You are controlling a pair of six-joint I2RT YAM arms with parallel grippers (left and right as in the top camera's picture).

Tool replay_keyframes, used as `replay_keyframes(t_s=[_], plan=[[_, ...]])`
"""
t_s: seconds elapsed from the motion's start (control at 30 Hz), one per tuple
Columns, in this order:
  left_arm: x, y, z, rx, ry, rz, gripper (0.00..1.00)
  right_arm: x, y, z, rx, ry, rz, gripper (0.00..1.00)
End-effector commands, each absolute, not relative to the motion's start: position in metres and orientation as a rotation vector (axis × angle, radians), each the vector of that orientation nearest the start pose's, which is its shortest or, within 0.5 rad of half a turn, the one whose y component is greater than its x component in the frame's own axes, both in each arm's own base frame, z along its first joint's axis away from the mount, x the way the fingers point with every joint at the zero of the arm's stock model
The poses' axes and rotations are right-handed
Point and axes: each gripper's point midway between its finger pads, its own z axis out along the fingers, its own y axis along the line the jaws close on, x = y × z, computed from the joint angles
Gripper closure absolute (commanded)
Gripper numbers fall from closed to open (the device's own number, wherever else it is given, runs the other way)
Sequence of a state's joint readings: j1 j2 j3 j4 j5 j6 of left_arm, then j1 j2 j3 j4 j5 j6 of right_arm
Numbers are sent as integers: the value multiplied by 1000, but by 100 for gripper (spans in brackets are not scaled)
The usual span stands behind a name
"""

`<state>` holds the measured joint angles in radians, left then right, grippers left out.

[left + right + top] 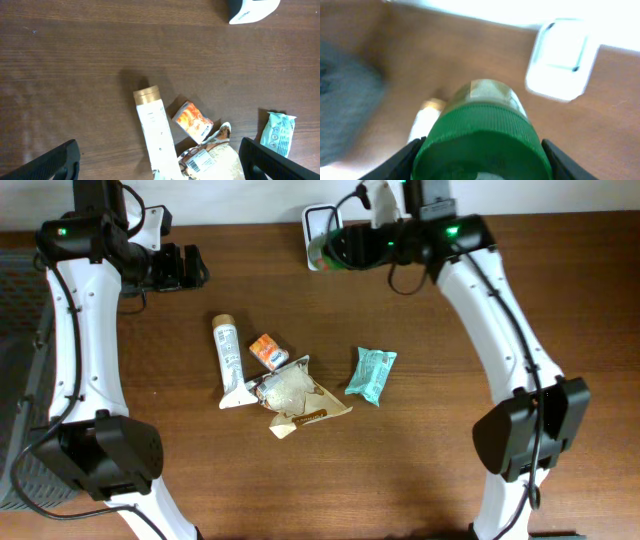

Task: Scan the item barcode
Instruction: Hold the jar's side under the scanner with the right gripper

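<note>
Table [430,330] is bearing a scanner [318,222]; right gripper [481,160], clamping the jar [480,130] beside it, is risking a misaimed scan, left gripper [160,162] gaping wide

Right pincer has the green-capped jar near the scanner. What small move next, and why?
Probably roll the wrist so the pale label on the jar faces the white scanner: the right pincer grips the jar close to it, and no barcode is visible.
</note>
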<state>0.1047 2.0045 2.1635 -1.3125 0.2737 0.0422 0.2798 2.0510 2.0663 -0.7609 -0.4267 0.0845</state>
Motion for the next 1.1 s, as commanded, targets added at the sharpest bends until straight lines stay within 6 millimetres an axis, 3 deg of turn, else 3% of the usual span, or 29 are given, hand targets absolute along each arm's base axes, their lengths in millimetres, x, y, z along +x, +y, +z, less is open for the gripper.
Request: replay_keyframes(t_s=[0.0,0.13,0.23,0.37,0.63,0.83,1.07], plan=[[463,-1,235,24,2679,-336,1,562,210,248,-542,2145,207,43],[463,-3,235,29,2679,-337,1,606,228,232,-755,1924,17,47],[463,-2,235,28,2679,-337,1,635,229,224,-812,1791,-126,50],[463,-2,235,28,2679,-337,1,657,230,226,-907,1615,-312,50],[463,-2,235,28,2679,-337,1,661,233,221,-1091,1494,-474,49],[463,-2,235,28,2679,-337,1,663,239,197,-1311,1377,-605,50],[463,-2,235,28,2679,-337,1,664,244,178,-1364,1355,-599,50]])
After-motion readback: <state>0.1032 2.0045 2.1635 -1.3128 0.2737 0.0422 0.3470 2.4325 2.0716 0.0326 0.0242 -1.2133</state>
